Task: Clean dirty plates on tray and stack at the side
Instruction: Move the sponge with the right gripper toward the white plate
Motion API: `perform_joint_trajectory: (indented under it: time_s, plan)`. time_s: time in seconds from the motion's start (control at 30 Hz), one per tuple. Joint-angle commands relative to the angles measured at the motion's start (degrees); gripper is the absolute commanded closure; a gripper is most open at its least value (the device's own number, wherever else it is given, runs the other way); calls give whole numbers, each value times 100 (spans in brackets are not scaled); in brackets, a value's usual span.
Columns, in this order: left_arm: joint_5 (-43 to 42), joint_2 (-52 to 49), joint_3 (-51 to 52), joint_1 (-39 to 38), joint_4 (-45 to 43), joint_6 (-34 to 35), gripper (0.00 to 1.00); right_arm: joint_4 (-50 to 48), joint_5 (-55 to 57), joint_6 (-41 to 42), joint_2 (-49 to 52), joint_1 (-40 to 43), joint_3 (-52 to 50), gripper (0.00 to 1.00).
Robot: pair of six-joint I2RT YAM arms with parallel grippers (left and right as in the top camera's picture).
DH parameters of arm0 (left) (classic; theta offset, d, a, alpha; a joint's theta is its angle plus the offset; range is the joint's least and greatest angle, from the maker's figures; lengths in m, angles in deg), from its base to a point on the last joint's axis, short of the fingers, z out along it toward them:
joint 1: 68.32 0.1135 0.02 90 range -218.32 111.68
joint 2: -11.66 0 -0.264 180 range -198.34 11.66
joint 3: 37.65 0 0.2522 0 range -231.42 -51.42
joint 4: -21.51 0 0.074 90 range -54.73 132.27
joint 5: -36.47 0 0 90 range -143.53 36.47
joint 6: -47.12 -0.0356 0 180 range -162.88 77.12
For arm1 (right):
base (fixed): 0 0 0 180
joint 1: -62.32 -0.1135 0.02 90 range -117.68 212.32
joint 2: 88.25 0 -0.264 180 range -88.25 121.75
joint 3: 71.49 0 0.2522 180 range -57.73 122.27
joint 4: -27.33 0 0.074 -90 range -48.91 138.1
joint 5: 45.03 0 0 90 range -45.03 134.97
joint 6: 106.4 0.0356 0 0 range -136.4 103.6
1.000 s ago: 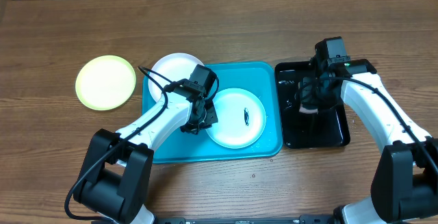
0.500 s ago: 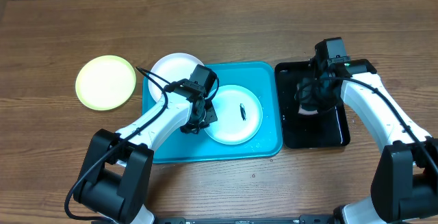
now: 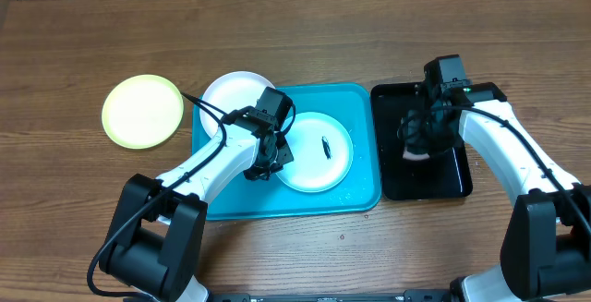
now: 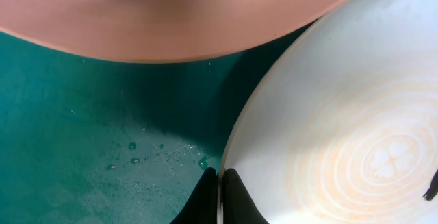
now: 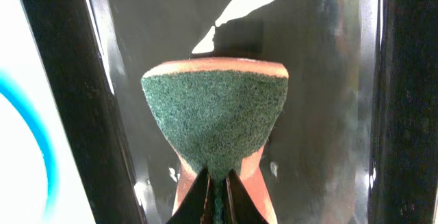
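The pale blue plate (image 3: 314, 159) with a small dark smear (image 3: 326, 144) lies on the turquoise tray (image 3: 355, 103). My left gripper (image 3: 269, 162) is shut on its left rim; the left wrist view shows the fingers (image 4: 220, 196) pinching the plate's edge (image 4: 342, 128) above the wet tray (image 4: 82, 128). The white plate (image 3: 231, 94) rests over the tray's upper left corner. The yellow-green plate (image 3: 142, 110) lies on the table at the left. My right gripper (image 3: 420, 147) is shut on a green and orange sponge (image 5: 215, 111) over the black tray (image 5: 328, 114).
The glossy black tray (image 3: 457, 177) stands right of the turquoise tray, with water on it. Both trays lie close together, and the wooden table (image 3: 369, 25) runs behind them. The white plate's rim lies close beside my left gripper.
The pale blue plate has shifted slightly up and to the left in my left gripper. My right gripper with the sponge has moved a little within the black tray.
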Motion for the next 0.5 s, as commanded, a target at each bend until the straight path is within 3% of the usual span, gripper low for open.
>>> perform_joint_trajectory:
  time_s: [0.0,0.2,0.33,0.47]
  plan:
    - [221,-63,55,-9,-24,116,96,234,-76,-2,-136,4,452,96]
    - [221,-63,55,-9,-48,116,96,831,-1064,-2,-184,-24,1279,96]
    - [221,-63,55,-9,-66,118,96,614,-2079,-9,-184,-190,1333,96]
    - [221,-63,55,-9,-72,118,96,304,-2208,-26,-181,-638,1322,96]
